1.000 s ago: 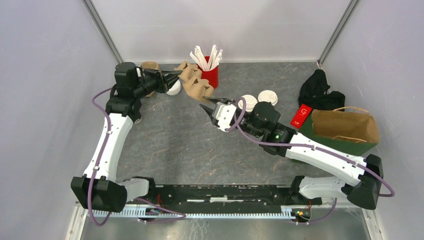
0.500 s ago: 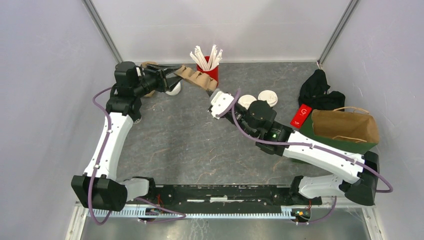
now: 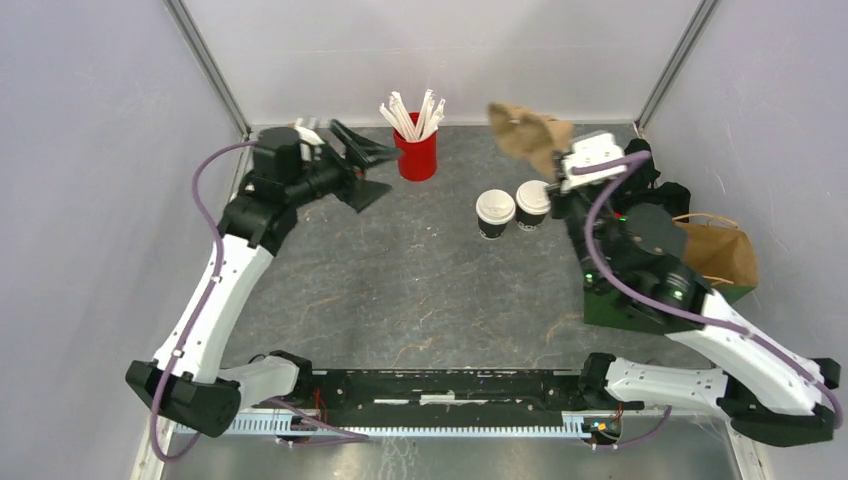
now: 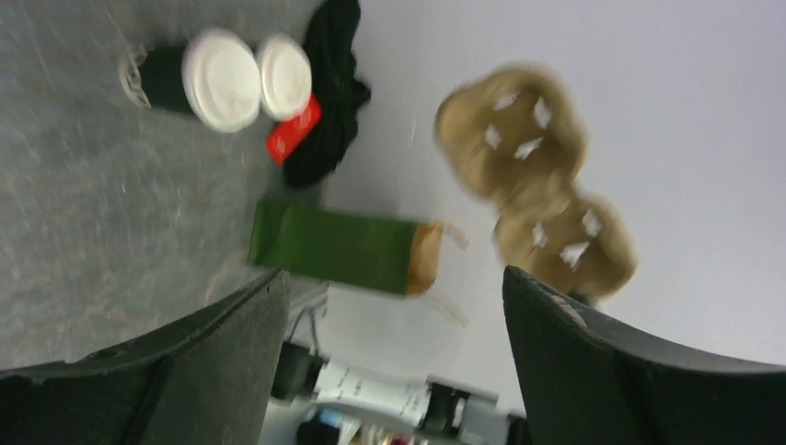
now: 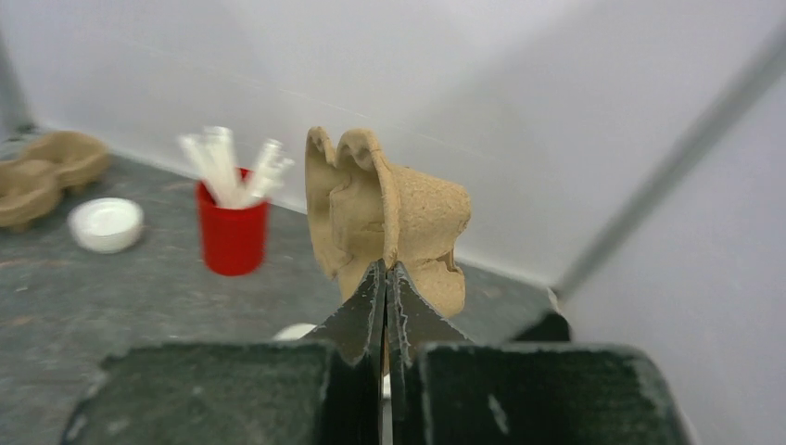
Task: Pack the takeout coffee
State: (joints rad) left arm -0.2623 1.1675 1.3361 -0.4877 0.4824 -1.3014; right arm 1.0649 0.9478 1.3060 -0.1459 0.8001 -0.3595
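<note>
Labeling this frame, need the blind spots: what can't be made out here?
- Top view: right arm covers part of the paper bag; contents unreadable.
- Left wrist: carrier is blurred; its detail is lost.
- Right wrist: right hand, shut on the carrier, blocks the coffee cups; only a white sliver shows.
- Right wrist: spare carriers cut off by the left edge.

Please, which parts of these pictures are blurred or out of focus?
Left wrist view: the cardboard carrier is smeared, the lidded cups soft. Right wrist view: the carrier is fairly sharp, the red holder behind it blurred. Top view: sharp, only the carrier slightly smeared.
</note>
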